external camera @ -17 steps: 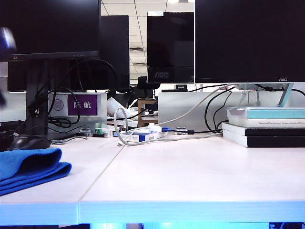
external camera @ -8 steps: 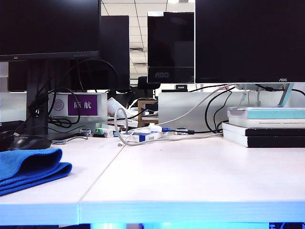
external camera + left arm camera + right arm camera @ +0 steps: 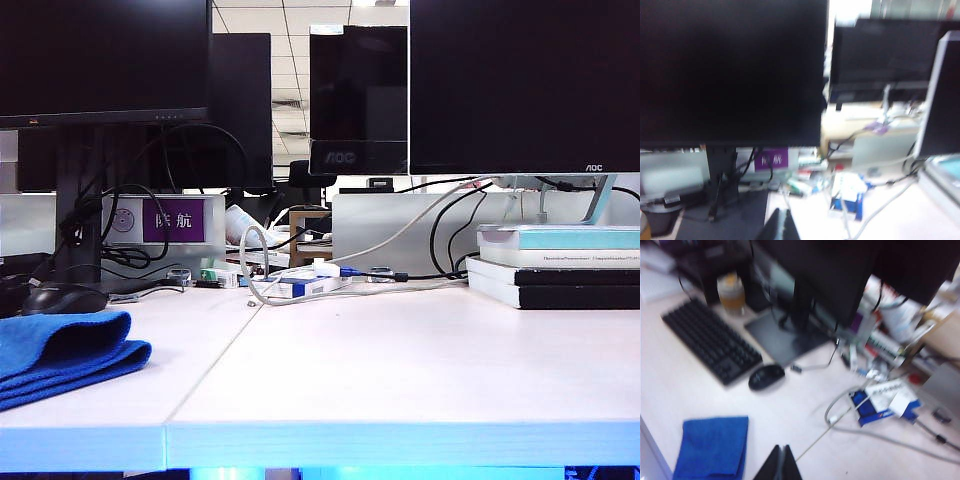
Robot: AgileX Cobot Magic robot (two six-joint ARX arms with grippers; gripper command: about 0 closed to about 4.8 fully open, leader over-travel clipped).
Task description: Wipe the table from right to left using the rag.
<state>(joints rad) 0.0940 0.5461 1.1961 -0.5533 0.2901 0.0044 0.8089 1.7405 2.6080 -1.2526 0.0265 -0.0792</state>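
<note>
With the rag (image 3: 62, 352) lying far left on the table (image 3: 400, 370), both grippers, right (image 3: 781, 462) and left (image 3: 781, 225), closed empty, should simply lift clear.

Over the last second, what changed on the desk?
A blurred blue-and-dark shape at the exterior view's upper left edge left the picture. The rag stays folded at the table's left end, untouched, mouse behind it. Left hand and right hand shut, empty.

Middle monitor (image 3: 357, 100), lower bezel: "AOC"
Right monitor (image 3: 520, 85), lower right corner: "AOC" in small letters
Purple sign (image 3: 172, 219) behind the desk: white Chinese characters "陈航"
Book spines (image 3: 560, 258): print too small to read
</note>
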